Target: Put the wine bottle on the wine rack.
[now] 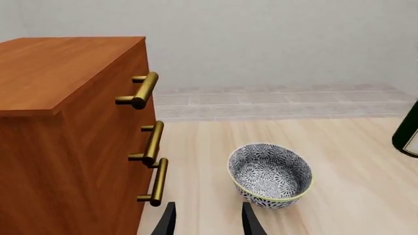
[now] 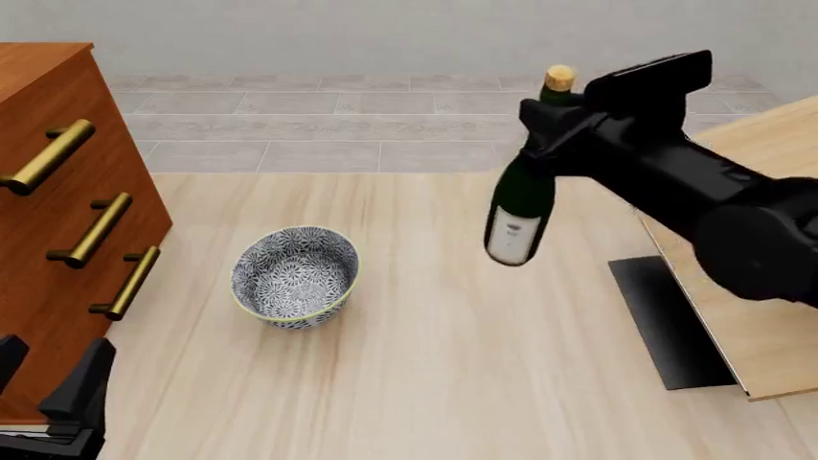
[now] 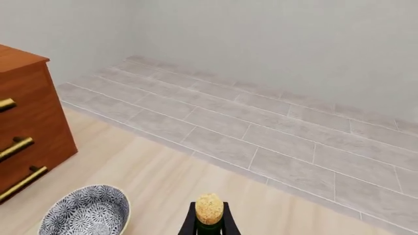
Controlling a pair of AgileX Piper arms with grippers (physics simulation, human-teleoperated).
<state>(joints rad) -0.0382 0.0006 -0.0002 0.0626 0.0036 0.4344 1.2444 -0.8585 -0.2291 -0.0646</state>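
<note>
The wine bottle (image 2: pixel 520 203), dark green with a white label and tan cork, hangs in the air above the table, its foot tilted slightly left. My right gripper (image 2: pixel 551 119) is shut on its neck just under the cork. In the right wrist view the cork (image 3: pixel 209 208) shows between the fingers. The wine rack (image 2: pixel 767 331), pale wood with a flat black base (image 2: pixel 668 321), stands to the right of the bottle. My left gripper (image 2: pixel 46 379) is open and empty at the front left, by the cabinet. The bottle's edge shows in the left wrist view (image 1: pixel 408 129).
A blue-and-white patterned bowl (image 2: pixel 295 276) sits on the table left of the bottle; it also shows in the left wrist view (image 1: pixel 270 175) and the right wrist view (image 3: pixel 86 213). A reddish-brown drawer cabinet (image 2: pixel 57 206) with brass handles stands at the far left.
</note>
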